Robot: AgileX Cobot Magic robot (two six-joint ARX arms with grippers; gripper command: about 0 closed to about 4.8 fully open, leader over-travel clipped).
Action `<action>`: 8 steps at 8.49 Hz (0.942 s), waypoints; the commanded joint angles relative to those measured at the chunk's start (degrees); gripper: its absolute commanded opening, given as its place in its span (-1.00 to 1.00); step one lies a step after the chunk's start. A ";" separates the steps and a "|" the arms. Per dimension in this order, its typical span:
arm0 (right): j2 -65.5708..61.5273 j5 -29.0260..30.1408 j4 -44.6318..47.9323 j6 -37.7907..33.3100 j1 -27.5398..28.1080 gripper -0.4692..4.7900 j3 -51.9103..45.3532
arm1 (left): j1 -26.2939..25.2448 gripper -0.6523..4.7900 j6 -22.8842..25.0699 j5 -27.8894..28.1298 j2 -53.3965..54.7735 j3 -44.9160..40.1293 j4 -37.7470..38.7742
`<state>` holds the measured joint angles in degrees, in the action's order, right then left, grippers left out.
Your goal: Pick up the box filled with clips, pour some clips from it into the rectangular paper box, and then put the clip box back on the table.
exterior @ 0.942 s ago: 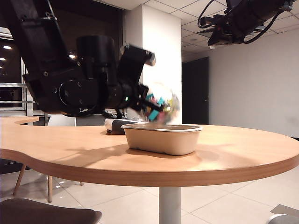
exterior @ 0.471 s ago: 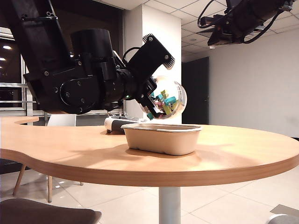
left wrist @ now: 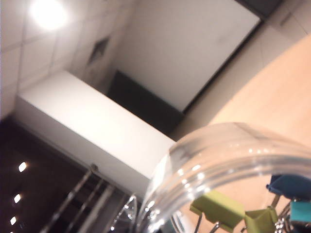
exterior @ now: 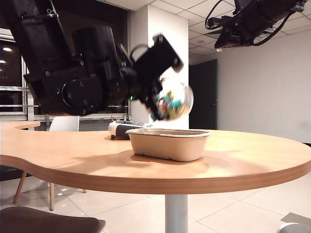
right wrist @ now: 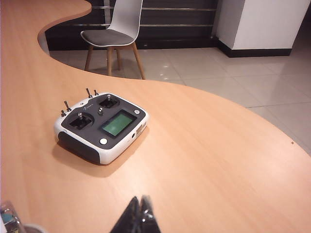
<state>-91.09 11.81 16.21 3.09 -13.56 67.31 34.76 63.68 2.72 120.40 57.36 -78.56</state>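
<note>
Clip box (exterior: 174,101) pinched in left jaws above paper box (exterior: 167,143); right jaws pressed together.

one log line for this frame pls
phase: pouring | left gripper: shut on clip tub, tilted above paper box | right gripper: shut, empty, high above table

At the centre of the exterior view the clear box filled with clips (exterior: 174,101) shows teal, yellow and pink clips (exterior: 167,104), gripped by the black left gripper (exterior: 156,103) above the beige rectangular paper box (exterior: 167,143) on the light wood-grain table (exterior: 243,160). In the right wrist view, a white-and-dark-grey device (right wrist: 101,126) with a green screen lies left of centre, the shut black right gripper (right wrist: 137,218) at the bottom edge, and a white chair (right wrist: 115,30) with a grey seat at the top
</note>
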 commanded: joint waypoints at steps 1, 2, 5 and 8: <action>0.37 0.33 -0.09 0.15 -0.02 -0.82 0.15 | 0.02 -0.78 -21.42 5.01 -0.70 3.61 -5.09; 0.37 0.33 -0.13 0.15 -0.02 -0.82 0.15 | -0.22 -0.78 -28.44 5.29 -0.70 3.63 -5.07; 0.37 0.33 -0.09 0.13 -0.02 -0.82 0.15 | -0.35 -0.78 -55.80 6.49 -0.70 3.58 8.81; 0.37 0.98 -0.11 0.13 -0.02 -0.82 0.15 | -0.48 -0.78 -56.59 6.19 -0.63 3.58 11.43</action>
<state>-91.11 12.27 15.51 3.09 -13.54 67.29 34.37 6.37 9.23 120.14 60.69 -63.33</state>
